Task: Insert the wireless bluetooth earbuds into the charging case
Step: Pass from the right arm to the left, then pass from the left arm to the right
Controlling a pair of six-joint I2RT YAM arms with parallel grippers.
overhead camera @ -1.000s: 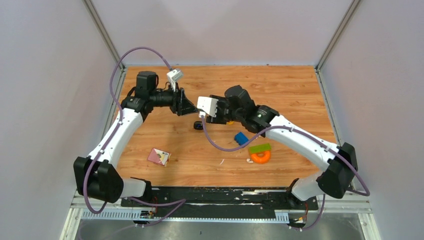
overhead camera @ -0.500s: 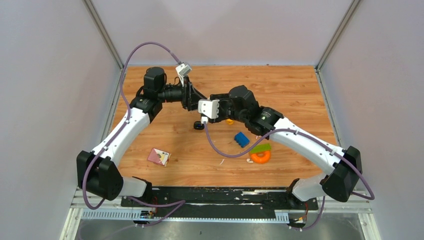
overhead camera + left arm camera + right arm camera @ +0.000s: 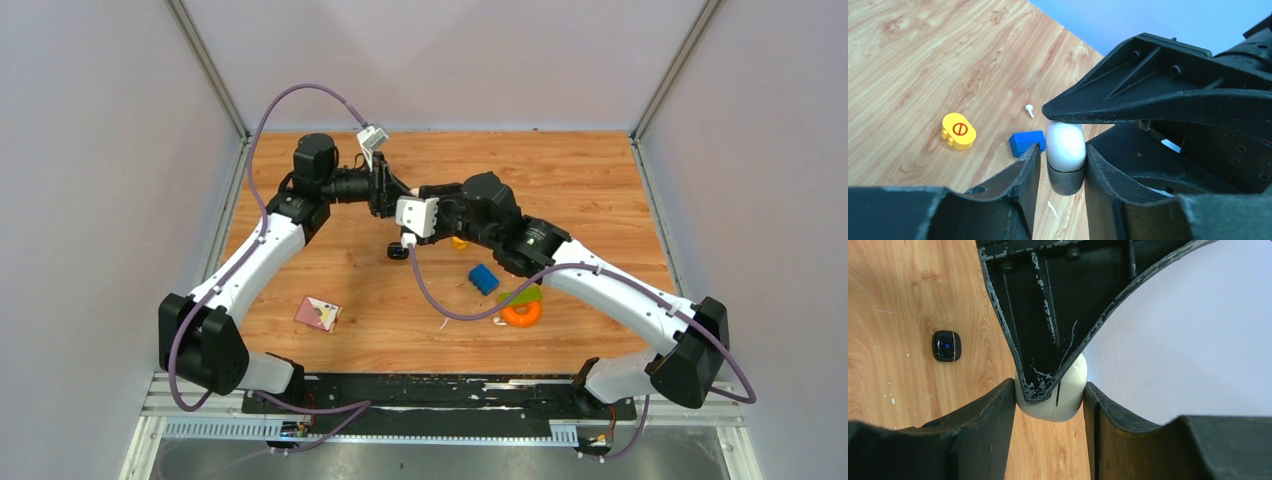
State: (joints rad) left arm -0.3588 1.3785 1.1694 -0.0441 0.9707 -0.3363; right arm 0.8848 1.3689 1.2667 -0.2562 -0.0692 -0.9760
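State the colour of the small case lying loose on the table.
Black case, best seen in the right wrist view.

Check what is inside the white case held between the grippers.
Of the white case, only the outer shell and a thin seam show; it looks shut, so any contents are hidden.

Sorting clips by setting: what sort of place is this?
Probably a lab robot test cell: plain panel walls enclose a wood-grain table, with left arm and right arm bolted to a rail.
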